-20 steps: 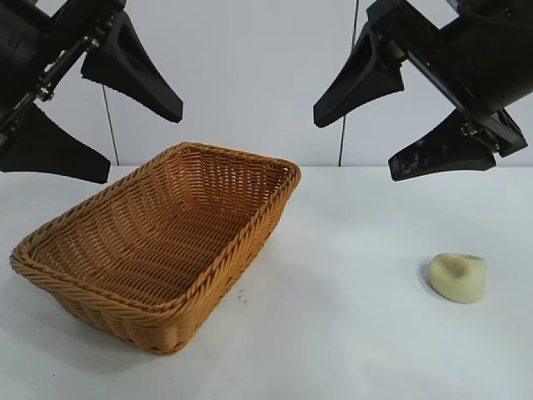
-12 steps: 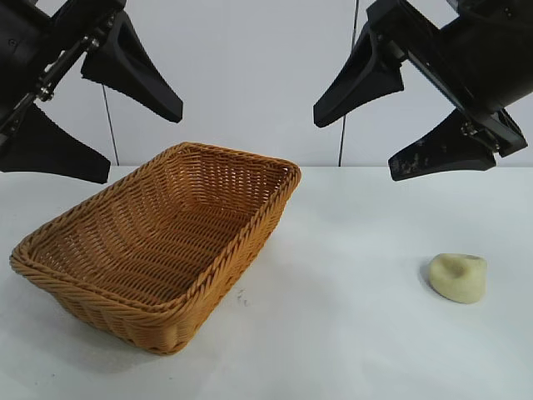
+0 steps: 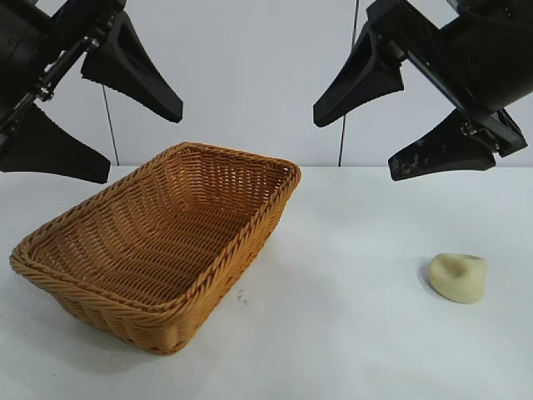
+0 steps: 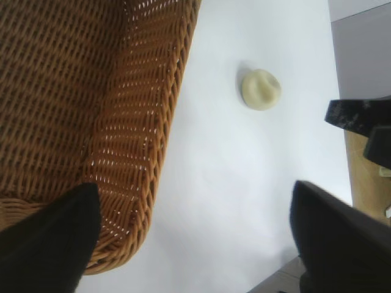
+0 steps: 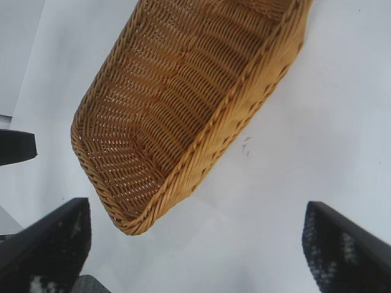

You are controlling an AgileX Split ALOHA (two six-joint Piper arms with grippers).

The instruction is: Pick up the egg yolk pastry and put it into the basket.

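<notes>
The egg yolk pastry (image 3: 458, 277), a small pale yellow lump with a dented top, lies on the white table at the right. It also shows in the left wrist view (image 4: 261, 90). The orange-brown wicker basket (image 3: 250, 212) stands at the left, empty; it shows in the left wrist view (image 4: 137, 131) and the right wrist view (image 5: 232, 116). My right gripper (image 3: 366, 137) hangs open high above the table, up and left of the pastry. My left gripper (image 3: 133, 137) hangs open high above the basket's left side. Both are empty.
The white table (image 3: 350, 333) spreads between basket and pastry. A pale wall stands behind. The table's edge shows in the left wrist view (image 4: 342, 152), and the right gripper's fingers (image 4: 360, 116) show beyond it.
</notes>
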